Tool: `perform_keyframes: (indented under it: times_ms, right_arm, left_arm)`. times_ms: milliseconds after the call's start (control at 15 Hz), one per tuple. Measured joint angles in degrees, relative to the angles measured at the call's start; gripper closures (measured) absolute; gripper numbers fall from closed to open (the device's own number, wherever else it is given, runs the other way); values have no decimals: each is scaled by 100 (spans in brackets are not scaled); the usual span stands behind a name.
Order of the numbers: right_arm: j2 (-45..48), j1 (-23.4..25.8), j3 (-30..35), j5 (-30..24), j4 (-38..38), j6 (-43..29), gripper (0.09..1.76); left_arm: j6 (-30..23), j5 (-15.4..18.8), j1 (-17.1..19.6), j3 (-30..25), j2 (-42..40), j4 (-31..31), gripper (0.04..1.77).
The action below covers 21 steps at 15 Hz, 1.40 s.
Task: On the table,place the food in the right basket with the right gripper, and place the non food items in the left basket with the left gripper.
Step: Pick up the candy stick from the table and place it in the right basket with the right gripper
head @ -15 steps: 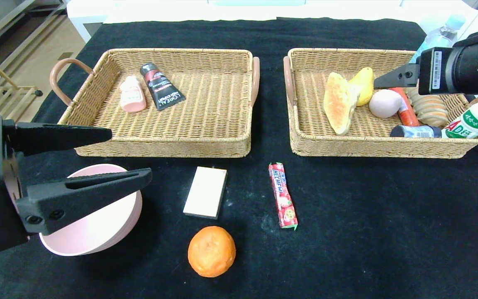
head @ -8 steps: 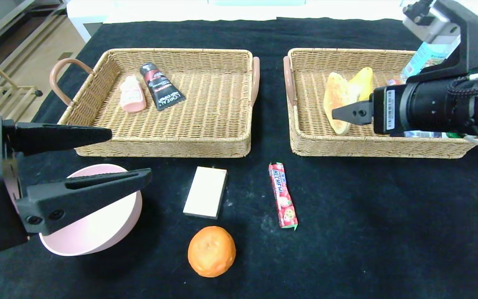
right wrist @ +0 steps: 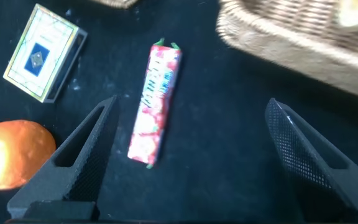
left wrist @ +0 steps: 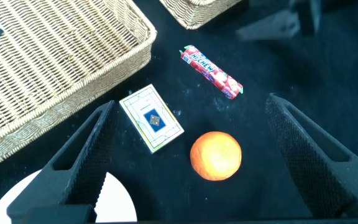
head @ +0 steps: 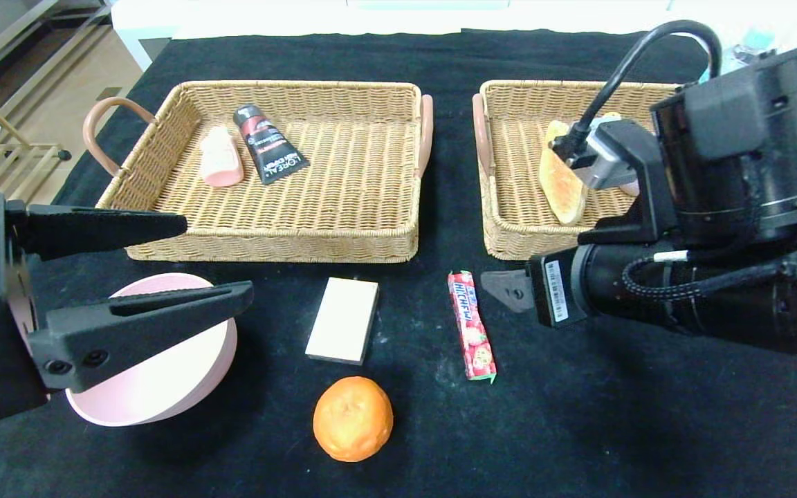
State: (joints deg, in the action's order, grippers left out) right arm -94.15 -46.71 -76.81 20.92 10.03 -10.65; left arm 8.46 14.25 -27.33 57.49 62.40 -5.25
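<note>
Right gripper (head: pixel 509 290) moved from right basket (head: pixel 509 235) toward candy stick (head: pixel 470 325), jaws open; may nudge it aside. Left gripper (head: pixel 184 263) open, parked.

Two wicker baskets (head: pixel 274 166) (head: pixel 509 173), one orange (head: pixel 352 418), one candy roll (head: pixel 470 325), one card box (head: pixel 342 319), one pink bowl (head: pixel 156 373).

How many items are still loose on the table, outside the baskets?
4: pink bowl under the left end effector, card box at centre, orange nearest the robot, candy roll by the right end effector.
</note>
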Motion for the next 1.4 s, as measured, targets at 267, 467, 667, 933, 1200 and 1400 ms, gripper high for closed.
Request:
perform_keyframes:
  times_ms: [267, 467, 667, 933, 1200, 1400]
  right_arm:
    - [-414, -130, 217, 30, -497, -23, 15]
    - [-745, -232, 247, 221, -527, -69, 15]
    - [-998, -268, 247, 319, -699, -80, 15]
    - [-1184, -306, 228, 396, -747, -80, 15]
    - [-1340, -308, 184, 623, -846, -78, 15]
    - [-1382, -308, 184, 619, -861, -83, 15]
  left_arm:
    - [2, 0, 0, 0, 0, 0, 9]
    - [2, 0, 0, 0, 0, -1, 9]
    - [2, -1, 0, 0, 0, -6, 9]
    - [0, 0, 0, 0, -2, -9, 9]
    - [0, 2, 0, 9, -2, -6, 9]
    - [2, 10, -1, 9, -4, -15, 9]
